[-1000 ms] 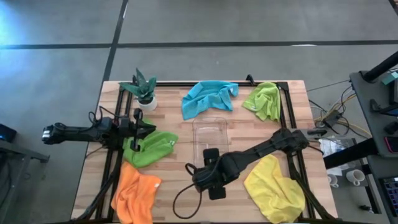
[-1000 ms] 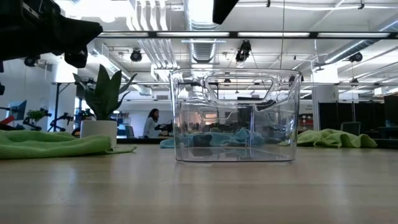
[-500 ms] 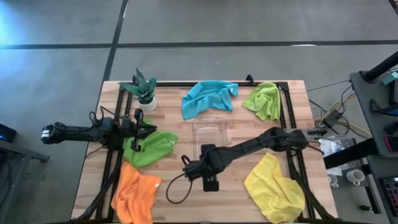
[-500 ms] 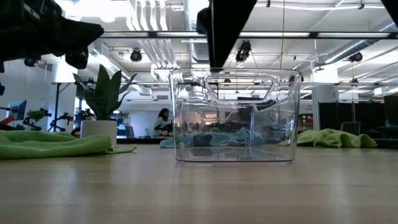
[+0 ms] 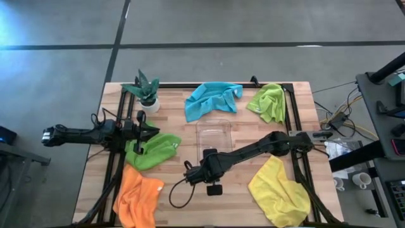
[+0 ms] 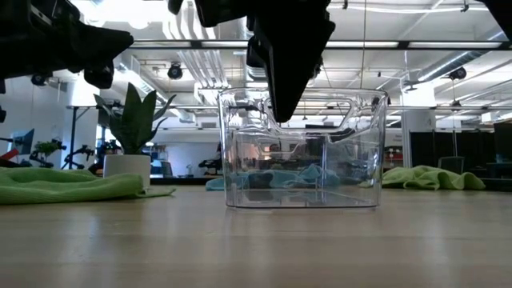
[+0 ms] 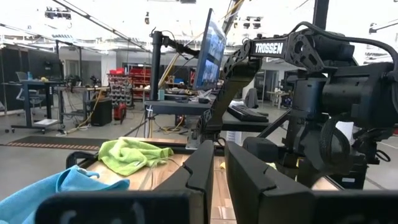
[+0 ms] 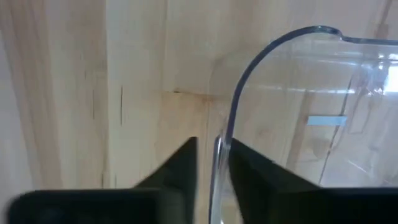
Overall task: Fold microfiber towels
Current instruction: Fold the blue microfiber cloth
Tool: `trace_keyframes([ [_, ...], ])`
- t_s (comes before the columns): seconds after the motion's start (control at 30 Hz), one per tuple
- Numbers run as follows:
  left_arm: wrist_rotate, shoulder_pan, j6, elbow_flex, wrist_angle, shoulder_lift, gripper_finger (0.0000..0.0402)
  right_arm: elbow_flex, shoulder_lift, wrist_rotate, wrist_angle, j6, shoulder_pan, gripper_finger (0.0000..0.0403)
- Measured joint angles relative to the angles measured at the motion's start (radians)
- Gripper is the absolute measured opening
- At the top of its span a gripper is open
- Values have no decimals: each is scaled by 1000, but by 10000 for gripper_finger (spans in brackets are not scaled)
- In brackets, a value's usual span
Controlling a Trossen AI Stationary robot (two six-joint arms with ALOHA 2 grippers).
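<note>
Only from its wrist is the right claw (image 8: 212,163) seen clamped on the bin's wall (image 8: 219,155).

The bin (image 5: 214,136) stands near the middle of the table (image 5: 190,202), with one towel (image 5: 212,100) behind it toward the far edge and another towel (image 5: 269,102) at the far right corner. The potted plant (image 5: 145,90) stands at the far left corner. A third towel (image 5: 154,151) lies left of the bin, under the left gripper (image 5: 147,132), and a fourth (image 5: 138,197) lies in front of that at the near left corner. A fifth towel (image 5: 278,190) lies at the near right. The right gripper (image 8: 211,163) sits at the bin's near wall, one finger inside and one outside the rim.
</note>
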Motion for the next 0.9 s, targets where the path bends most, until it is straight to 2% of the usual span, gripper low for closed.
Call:
trace_keyframes([
  [0.07, 1, 0, 0, 0, -1, 5, 28, -16, -13, 14, 10, -5, 1, 22],
  [0.1, 1, 0, 0, 0, -2, 7, 28, -24, -21, 21, 14, -5, 1, 17],
  [0.27, 1, 0, 0, 0, -3, 11, 28, -74, -78, 27, 18, 0, 1, 9],
  [0.4, 1, 0, -1, 0, -1, 10, 28, -164, -138, 28, 18, 48, 1, 9],
  [0.53, 1, -1, -1, 0, 0, 8, 28, -324, -262, 39, 19, 151, 3, 9],
  [0.7, 1, -1, -3, 0, 2, 6, 28, -601, -458, 53, 106, 284, 15, 9],
  [0.9, 1, -1, -25, 0, 2, 6, 28, -893, -695, 36, 147, 334, 35, 9],
])
